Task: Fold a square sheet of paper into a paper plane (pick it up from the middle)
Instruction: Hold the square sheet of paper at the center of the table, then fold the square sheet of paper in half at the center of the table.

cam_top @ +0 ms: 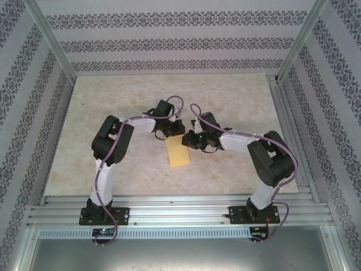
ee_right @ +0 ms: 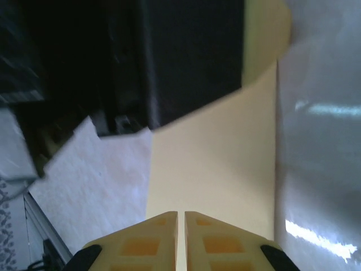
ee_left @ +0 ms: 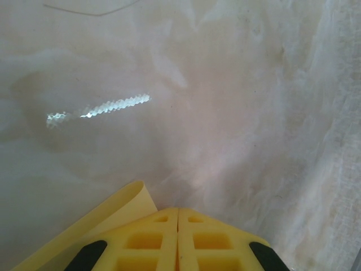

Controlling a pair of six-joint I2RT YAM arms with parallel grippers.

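The sheet of paper (cam_top: 178,153), plain yellow-orange, lies on the pale marbled table (cam_top: 113,113) just below the centre of the overhead frame. There we see it as an upright oblong rather than a full square, its upper edge meeting the two wrists and its lower edge free. At its upper left corner sits the left gripper (cam_top: 164,134) and at its upper right corner the right gripper (cam_top: 190,140), the two tips near one another and pointing inward. In the left wrist view the left gripper (ee_left: 177,240) occupies the bottom centre, its yellow fingers (ee_left: 141,243) pressed together along a hairline seam, so we read the jaws as closed. A curled corner of the sheet of paper (ee_left: 110,217) emerges at lower left, beside and under the left-hand finger, and we cannot tell whether it is touched. In the right wrist view the right gripper (ee_right: 180,243) likewise shows its fingers (ee_right: 225,245) drawn all but together, with a thin slit between them. Here the sheet of paper (ee_right: 214,169) spreads face-on from behind the tips towards the upper right of the frame, not edge-on within the slit, so we see nothing clamped. A black, blurred body (ee_right: 169,56) overlaps its far end at upper centre. Outward, the left arm (cam_top: 111,141) and right arm (cam_top: 273,161) descend to bases on an aluminium rail (cam_top: 180,206) along the bottom, and patterned walls (cam_top: 180,34) enclose the table.
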